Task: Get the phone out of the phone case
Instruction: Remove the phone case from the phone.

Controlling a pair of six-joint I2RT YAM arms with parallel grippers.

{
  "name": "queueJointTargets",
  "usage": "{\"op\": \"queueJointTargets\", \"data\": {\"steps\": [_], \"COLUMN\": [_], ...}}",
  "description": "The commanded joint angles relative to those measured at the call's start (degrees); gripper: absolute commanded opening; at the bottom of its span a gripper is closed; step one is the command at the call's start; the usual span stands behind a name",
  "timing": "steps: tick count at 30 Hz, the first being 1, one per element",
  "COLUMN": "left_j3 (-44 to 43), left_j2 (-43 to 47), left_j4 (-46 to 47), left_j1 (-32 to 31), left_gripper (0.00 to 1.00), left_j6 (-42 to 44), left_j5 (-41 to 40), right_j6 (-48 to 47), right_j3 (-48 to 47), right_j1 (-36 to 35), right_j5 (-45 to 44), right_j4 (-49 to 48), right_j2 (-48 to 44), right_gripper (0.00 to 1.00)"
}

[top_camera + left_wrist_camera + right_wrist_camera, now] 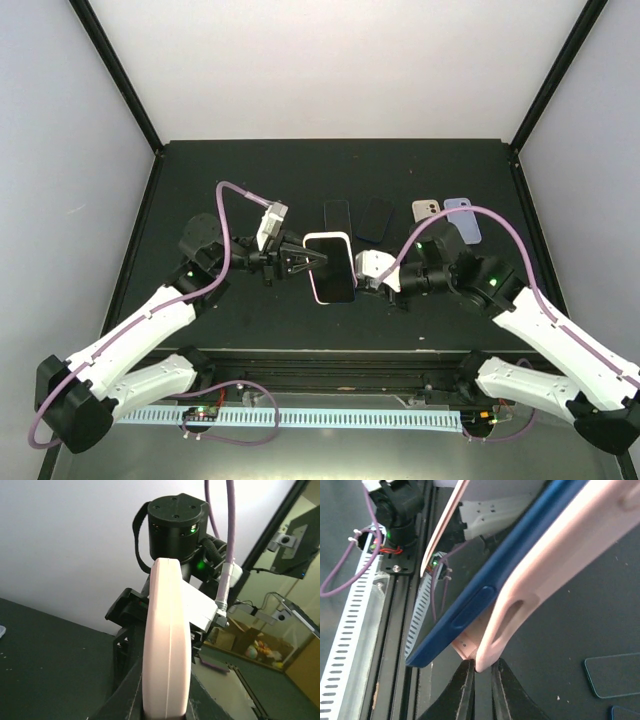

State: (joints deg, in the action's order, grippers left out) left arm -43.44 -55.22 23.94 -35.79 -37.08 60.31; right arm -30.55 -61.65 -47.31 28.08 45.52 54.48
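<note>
The phone (333, 270), dark screen up, hangs above the table between both grippers in its pink phone case (313, 287). From the left, my left gripper (308, 262) is shut on the cased edge; in the left wrist view the pink phone case (167, 645) stands edge-on between the black fingers of that left gripper (166, 700). My right gripper (358, 270) holds the opposite side. In the right wrist view the right gripper (481, 672) pinches the lip of the phone case (545, 565), which is peeled away from the blue phone (485, 600).
Two dark phones (337, 217) (375, 218), a beige case (426, 210) and a lavender case (463, 218) lie at the back of the black table. A slotted cable tray (300, 415) runs along the near edge. A flat dark phone (612, 675) lies beyond the right wrist.
</note>
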Motion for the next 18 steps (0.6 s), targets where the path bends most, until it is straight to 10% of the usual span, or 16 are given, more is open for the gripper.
{"op": "queueJointTargets", "data": {"steps": [1, 18], "left_j3": [0.4, 4.1], "left_j2": [2.1, 1.8], "left_j4": [3.5, 4.4], "left_j1": [-2.1, -2.1], "left_gripper": [0.02, 0.01], "left_j6": [-6.3, -3.7], "left_j5": [8.2, 4.0], "right_j6": [4.0, 15.2], "right_j3": [0.3, 0.6], "right_j1": [4.1, 9.5], "right_j5": [-10.6, -1.0], "right_j4": [-15.4, -18.4], "right_j2": [2.3, 7.7], "right_gripper": [0.07, 0.25]}}
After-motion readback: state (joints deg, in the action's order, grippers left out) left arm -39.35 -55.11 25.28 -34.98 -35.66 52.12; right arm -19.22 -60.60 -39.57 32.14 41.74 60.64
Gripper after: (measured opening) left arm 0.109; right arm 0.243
